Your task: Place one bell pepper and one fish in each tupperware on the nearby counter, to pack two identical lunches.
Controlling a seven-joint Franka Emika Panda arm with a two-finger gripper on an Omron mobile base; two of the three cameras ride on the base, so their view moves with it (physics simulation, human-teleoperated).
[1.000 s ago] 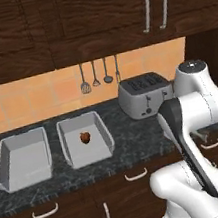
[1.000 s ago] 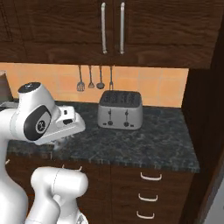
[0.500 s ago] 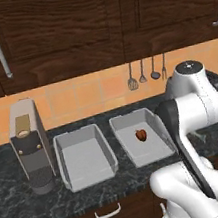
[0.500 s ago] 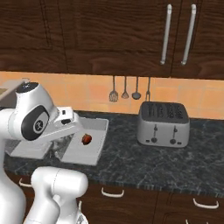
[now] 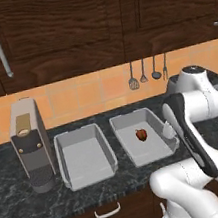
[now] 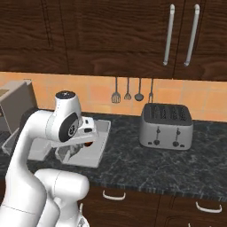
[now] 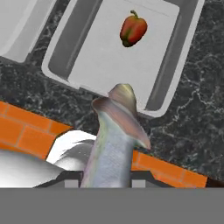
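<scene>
Fish is what you carry: a silver-grey, slick-looking fish point(image 7: 117, 140) stands up between the finger tips of the gripper point(image 7: 106, 178), which is clamped on its body, tail fanned toward the trays. It will likely be light but slippery, so trust the mid-body hold. Below sits the right light-grey rectangular plastic tupperware tray point(image 5: 151, 118) holding one small red-orange bell pepper point(image 5: 141, 134); its twin, the left tray point(image 5: 84, 156), looks bare. On the black marbled counter point(image 5: 119, 183), mind the sloped walls; the tray floor beside the pepper offers room.

End effector point(image 7: 107, 181) clamped on fish point(image 7: 114, 140)
</scene>
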